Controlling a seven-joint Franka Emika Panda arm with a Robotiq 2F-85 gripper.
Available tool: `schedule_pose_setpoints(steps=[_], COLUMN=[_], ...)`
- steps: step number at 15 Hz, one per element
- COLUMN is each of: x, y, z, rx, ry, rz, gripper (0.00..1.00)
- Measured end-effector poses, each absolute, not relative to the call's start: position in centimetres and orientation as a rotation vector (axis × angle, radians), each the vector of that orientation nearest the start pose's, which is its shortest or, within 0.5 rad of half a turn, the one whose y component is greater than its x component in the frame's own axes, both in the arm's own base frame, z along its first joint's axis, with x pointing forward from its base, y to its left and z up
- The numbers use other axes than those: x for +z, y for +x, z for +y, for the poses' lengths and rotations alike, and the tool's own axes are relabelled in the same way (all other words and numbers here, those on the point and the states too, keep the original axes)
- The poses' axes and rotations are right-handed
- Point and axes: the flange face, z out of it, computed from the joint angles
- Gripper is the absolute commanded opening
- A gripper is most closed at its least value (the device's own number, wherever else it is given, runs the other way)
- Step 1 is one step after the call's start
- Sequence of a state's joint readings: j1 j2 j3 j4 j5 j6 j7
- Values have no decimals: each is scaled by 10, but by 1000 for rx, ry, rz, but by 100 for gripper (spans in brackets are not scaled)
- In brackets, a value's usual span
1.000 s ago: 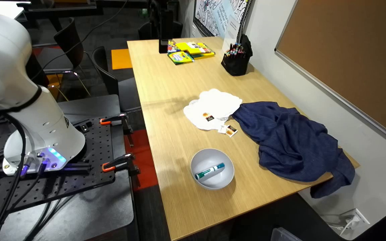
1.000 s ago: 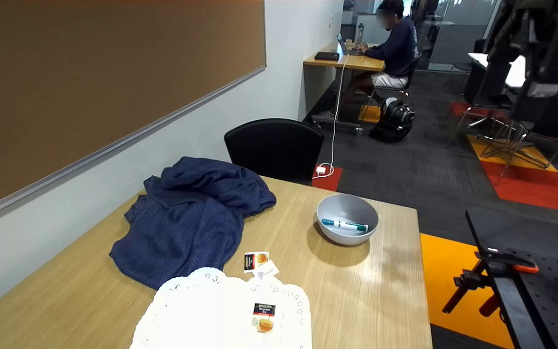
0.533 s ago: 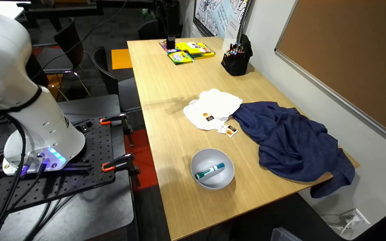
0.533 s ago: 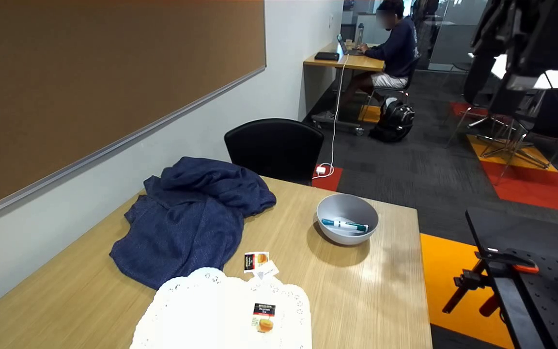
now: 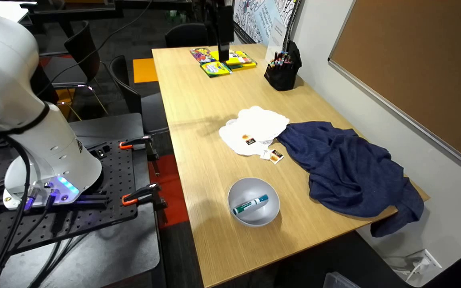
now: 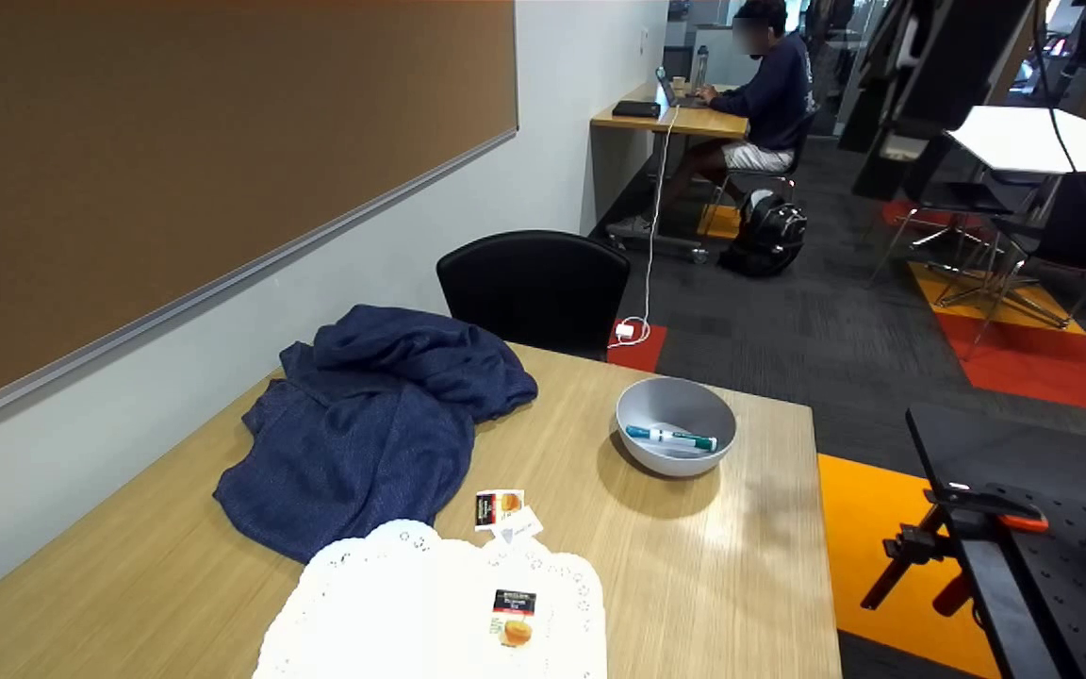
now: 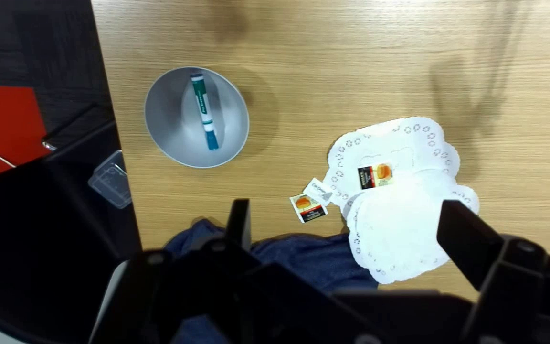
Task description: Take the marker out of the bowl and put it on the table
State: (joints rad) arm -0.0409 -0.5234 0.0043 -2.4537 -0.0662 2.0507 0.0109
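The teal-green and white marker (image 5: 250, 204) lies in the pale grey bowl (image 5: 240, 190), in both exterior views. The marker (image 6: 671, 438) rests across the bottom of the bowl (image 6: 656, 465). The bowl stands near one end of the tan wooden table (image 5: 218, 256). In the wrist view the marker (image 7: 204, 112) and bowl (image 7: 164, 117) are at upper left, away from the fingers. My gripper (image 7: 346, 208) is open, its fingers wide apart with nothing between them. In an exterior view the gripper (image 5: 223, 56) hangs high above the table, well apart from the bowl.
White doilies (image 5: 254, 128) with tea packets (image 7: 308, 206) lie mid-table. A dark blue cloth (image 5: 350, 172) lies beside them along the wall. Yellow boxes (image 5: 216, 69) and a black pen cup (image 5: 281, 74) stand at the far end. A black chair (image 6: 538, 288) is at the table's end.
My gripper has moved to the right in one exterior view and to the left in the other, staying high. The bowl and marker have not moved.
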Motion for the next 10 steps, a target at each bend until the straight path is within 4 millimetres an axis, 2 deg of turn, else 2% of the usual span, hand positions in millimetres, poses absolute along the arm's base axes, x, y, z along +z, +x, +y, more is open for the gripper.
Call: schedule_pose_setpoints(steps=[5, 10], x=[486, 458], y=[413, 425], z=[-73, -114], rx=[-147, -129], ry=[-3225, -3251], rz=[114, -68], gripper=[100, 100])
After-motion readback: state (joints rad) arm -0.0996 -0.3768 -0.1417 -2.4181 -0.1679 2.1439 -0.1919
